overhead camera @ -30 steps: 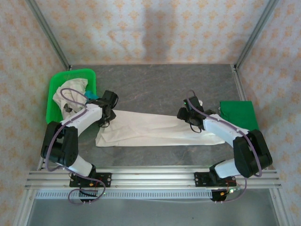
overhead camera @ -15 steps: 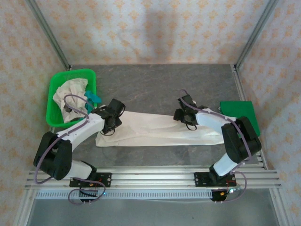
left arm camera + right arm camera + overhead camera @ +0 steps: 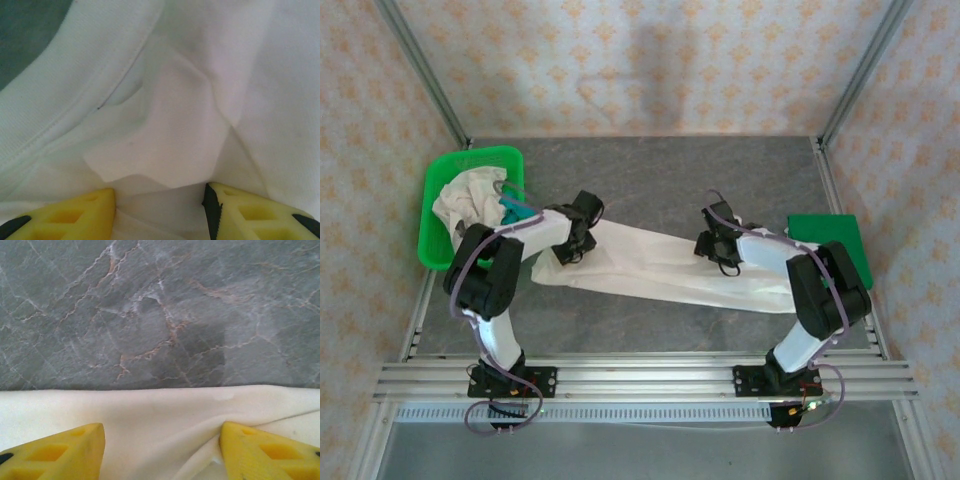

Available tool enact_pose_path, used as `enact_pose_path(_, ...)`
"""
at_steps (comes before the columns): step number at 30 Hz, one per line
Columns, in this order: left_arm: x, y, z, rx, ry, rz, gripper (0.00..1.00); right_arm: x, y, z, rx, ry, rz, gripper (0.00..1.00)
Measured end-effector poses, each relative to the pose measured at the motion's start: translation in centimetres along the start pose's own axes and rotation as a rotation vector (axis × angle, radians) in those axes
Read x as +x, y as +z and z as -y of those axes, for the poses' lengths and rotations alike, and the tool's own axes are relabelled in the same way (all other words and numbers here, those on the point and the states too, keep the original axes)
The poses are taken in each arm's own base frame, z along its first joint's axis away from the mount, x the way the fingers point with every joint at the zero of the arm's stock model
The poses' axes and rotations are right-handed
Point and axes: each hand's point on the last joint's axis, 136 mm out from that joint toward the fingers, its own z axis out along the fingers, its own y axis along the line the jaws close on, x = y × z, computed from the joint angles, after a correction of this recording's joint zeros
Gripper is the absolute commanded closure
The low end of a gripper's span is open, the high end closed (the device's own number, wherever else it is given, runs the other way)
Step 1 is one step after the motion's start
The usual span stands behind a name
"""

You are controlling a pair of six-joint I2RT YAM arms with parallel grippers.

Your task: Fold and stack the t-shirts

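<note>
A cream t-shirt (image 3: 660,268) is laid out on the grey table (image 3: 660,175) as a long band, its long axis running from the upper left down to the lower right. The left gripper (image 3: 582,222) is set on the band's left end and the right gripper (image 3: 715,243) on its far edge, right of the middle. Each arm is thus matched to its own end of the cloth.

In the left wrist view the yellow fingers (image 3: 75,215) are seen parted, with rumpled cloth and a hem seam lying between them. In the right wrist view the fingers (image 3: 65,447) are likewise parted, astride the shirt's far edge, with bare table beyond. Neither is judged to be clamped.

The near long edge lies toward the arm bases, so a fold across the short axis would be carried that way by both arms together. A second cream shirt (image 3: 460,195) and a teal shirt (image 3: 517,212) are heaped in the green basket (image 3: 438,170) – the green mat (image 3: 830,245) lies just right of the band
</note>
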Motion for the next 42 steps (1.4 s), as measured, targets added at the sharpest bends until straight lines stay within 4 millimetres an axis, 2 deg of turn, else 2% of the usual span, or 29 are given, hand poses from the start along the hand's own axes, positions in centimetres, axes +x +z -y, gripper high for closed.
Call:
enact_pose_path(3,-2.5,0.9,2.7,0.024,-0.002,-0.005,0.48,0.1,-0.1,0.4,0.002,0.007,0.001,0.37)
enact_pose_path(8,-7.9,2.6,8.5,0.090,-0.006,0.017,0.47,0.1,-0.2,0.5,0.002,0.015,0.001,0.36)
enact_pose_path(13,-11.8,3.7,13.0,0.140,0.001,0.032,0.45,0.8,-0.6,0.4,-0.022,0.025,-0.014,0.36)
enact_pose_path(19,-16.0,4.7,19.1,0.253,0.011,0.075,0.30,2.1,-0.8,-1.5,-0.079,-0.008,-0.046,0.35)
enact_pose_path(22,-17.1,4.8,20.7,0.315,0.005,0.085,0.18,2.5,-1.0,-2.4,-0.106,-0.025,-0.059,0.35)
enact_pose_path(27,-17.1,4.1,20.5,0.350,0.018,0.055,0.02,1.4,-1.9,-3.5,-0.137,-0.068,-0.032,0.34)
enact_pose_path(32,-16.0,1.9,17.9,0.316,0.044,0.011,0.00,-2.9,-4.3,-7.0,-0.218,-0.134,0.075,0.32)
enact_pose_path(35,-16.2,-1.8,16.5,0.325,0.060,0.035,0.00,-6.1,-5.4,-9.8,-0.272,-0.172,0.152,0.31)
enact_pose_path(37,-16.8,-5.6,15.3,0.353,0.059,0.086,0.00,-8.0,-5.3,-11.7,-0.298,-0.199,0.186,0.31)
enact_pose_path(40,-16.9,-11.4,12.7,0.401,0.054,0.174,0.00,-9.8,-4.0,-14.1,-0.324,-0.230,0.200,0.31)
enact_pose_path(42,-16.1,-14.5,10.5,0.422,0.047,0.228,0.00,-10.6,-2.8,-15.8,-0.342,-0.246,0.196,0.32)
